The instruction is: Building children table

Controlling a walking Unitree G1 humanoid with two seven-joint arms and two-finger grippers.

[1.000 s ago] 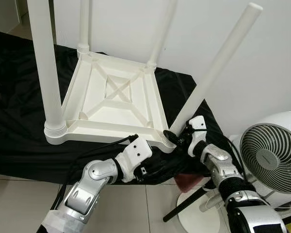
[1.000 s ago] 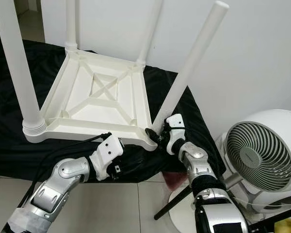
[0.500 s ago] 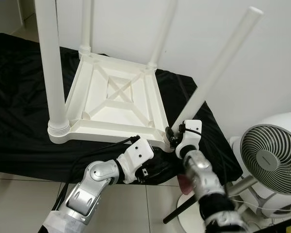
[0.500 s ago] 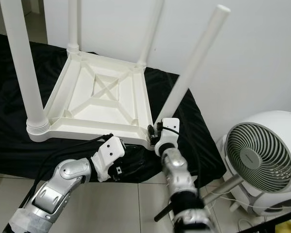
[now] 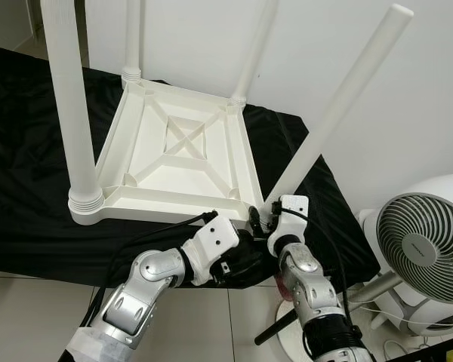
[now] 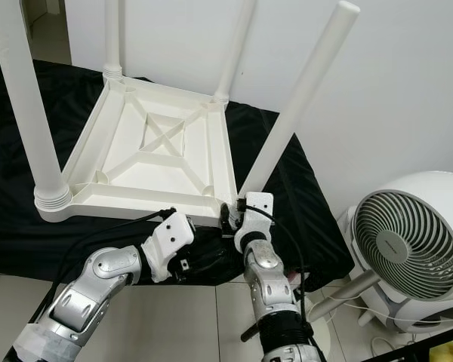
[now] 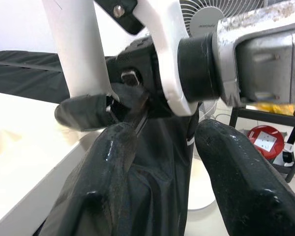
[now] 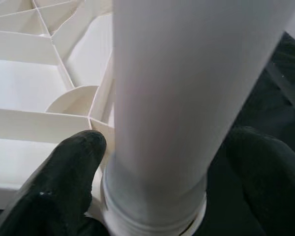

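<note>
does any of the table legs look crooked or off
Yes. The leg at the upturned table's near right corner leans outward while the other three stand upright. The right end effector straddles its base, not seated straight.

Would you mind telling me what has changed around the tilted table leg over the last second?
The right end effector swung in from the outer side of the tilted leg to sit close in front of its base at the near right corner of the upturned table. The leg stays tilted and unseated. The left end effector remains below that corner; the other three legs stay put.
</note>
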